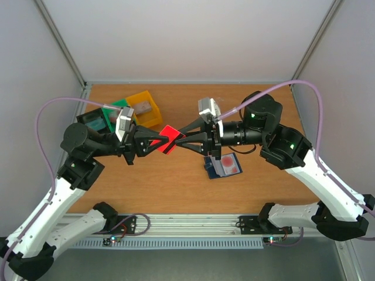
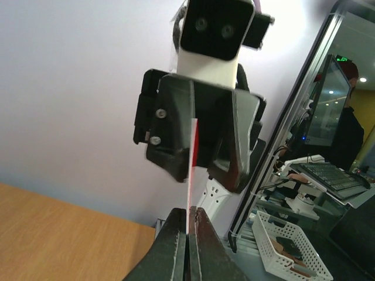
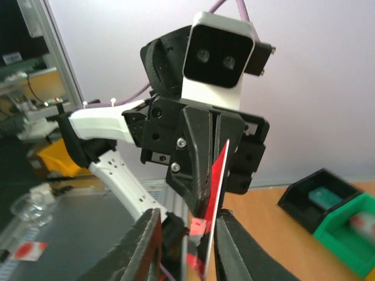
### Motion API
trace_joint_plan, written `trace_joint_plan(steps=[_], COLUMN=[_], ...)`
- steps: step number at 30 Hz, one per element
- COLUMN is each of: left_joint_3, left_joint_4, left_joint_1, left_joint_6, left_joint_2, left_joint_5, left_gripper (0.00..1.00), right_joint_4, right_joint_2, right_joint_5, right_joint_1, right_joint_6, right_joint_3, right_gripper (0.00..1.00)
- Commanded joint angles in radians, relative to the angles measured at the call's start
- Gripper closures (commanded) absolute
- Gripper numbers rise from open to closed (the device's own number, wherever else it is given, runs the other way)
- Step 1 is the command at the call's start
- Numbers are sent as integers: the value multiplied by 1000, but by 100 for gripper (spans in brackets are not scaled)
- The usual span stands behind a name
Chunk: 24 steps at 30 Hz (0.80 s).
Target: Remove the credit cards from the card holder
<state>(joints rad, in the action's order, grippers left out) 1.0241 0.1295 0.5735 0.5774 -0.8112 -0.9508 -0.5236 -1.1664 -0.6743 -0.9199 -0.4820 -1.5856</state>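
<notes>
**Item 1.** My left gripper (image 2: 188, 221): jaws shut tight on one end of the red credit card (image 1: 168, 144), which is held on edge in the air.

**Item 2.** My right gripper (image 3: 187, 234): jaws apart, straddling the opposite end of that card, with a gap showing on one side. Its tips face my left tips, close by.

**Item 3.** Card holder (image 1: 209, 168): lies open on the table (image 1: 176, 187), below and just to the right of my right jaws. A pale card with a red mark (image 1: 228, 164) rests on it.
</notes>
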Motion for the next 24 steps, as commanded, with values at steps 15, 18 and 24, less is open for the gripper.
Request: trace_joint_plan(steps=[15, 18, 24], left_joint_3=[-17, 47, 140], left_joint_4=[-259, -545, -783], left_joint_1=[-1, -1, 1], left_joint_6=[-267, -514, -791], left_joint_2=[12, -12, -65], left_joint_5=[-24, 76, -62], left_gripper=[50, 52, 60], right_joint_4=[-386, -603, -752], right_joint_2=[-68, -135, -228], right_joint_5=[43, 40, 122], right_joint_1=[4, -1, -44], right_joint_6=[-152, -224, -295], right_joint_3=[-152, -264, -390], right_gripper=[99, 99, 99])
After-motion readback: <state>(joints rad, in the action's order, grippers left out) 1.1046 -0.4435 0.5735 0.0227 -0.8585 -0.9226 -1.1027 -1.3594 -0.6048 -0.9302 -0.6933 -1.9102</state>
